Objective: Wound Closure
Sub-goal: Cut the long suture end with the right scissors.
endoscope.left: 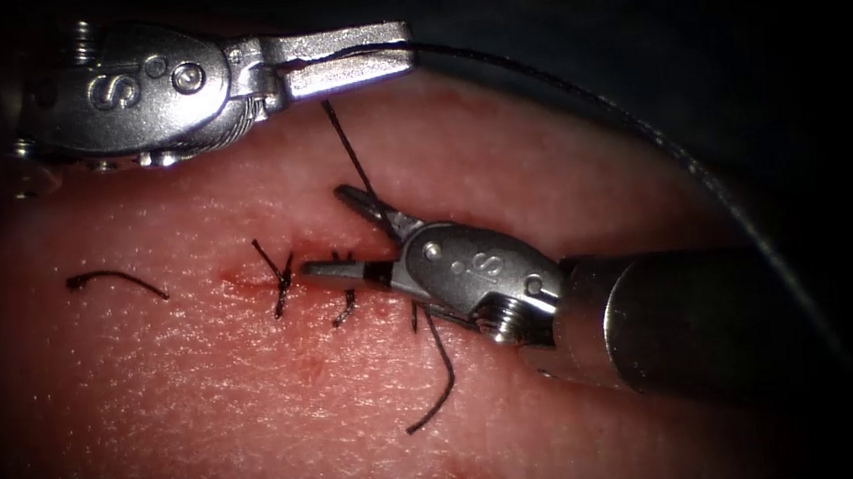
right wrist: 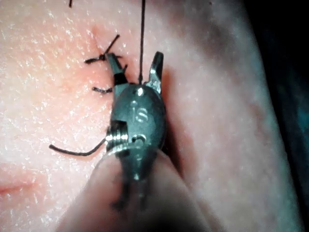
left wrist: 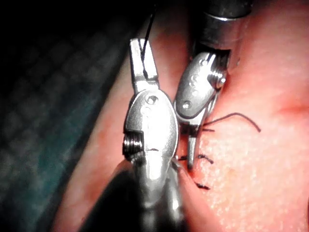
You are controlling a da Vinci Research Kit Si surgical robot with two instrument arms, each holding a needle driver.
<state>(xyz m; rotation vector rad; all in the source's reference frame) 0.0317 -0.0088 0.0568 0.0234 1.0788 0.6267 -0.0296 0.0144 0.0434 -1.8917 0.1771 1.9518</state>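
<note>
1. The left tool [endoscope.left: 344, 60] sits above the cut [endoscope.left: 249, 279], jaws clamped on the thread [endoscope.left: 344, 140].
2. The thread runs taut from those jaws down to the stitches [endoscope.left: 279, 280], passing between the right tool's spread jaws.
3. The right tool [endoscope.left: 346, 235] holds nothing.
4. No needle can be made out on the tissue [endoscope.left: 257, 402].
5. Judged step: trimming the thread above the knot. A cut calls for placement close above the knot, clear of it.
6. A cut end of thread [endoscope.left: 114, 281] lies left of the stitches.
</note>
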